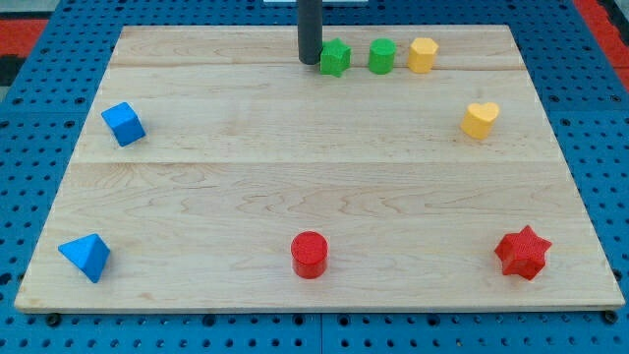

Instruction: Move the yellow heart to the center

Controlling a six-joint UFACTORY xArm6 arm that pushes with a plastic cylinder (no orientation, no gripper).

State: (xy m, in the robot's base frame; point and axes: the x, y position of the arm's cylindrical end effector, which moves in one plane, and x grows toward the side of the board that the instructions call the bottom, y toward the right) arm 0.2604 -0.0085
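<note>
Camera view: our tip (310,62) just beside green star (335,57); yellow heart (480,119) near right edge, unmoved; no pincer fitted.

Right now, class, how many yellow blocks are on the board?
2. A yellow heart sits near the view's right edge. Another yellow block sits at the view's top, rightmost in a row with two green blocks. None appears hidden.
</note>
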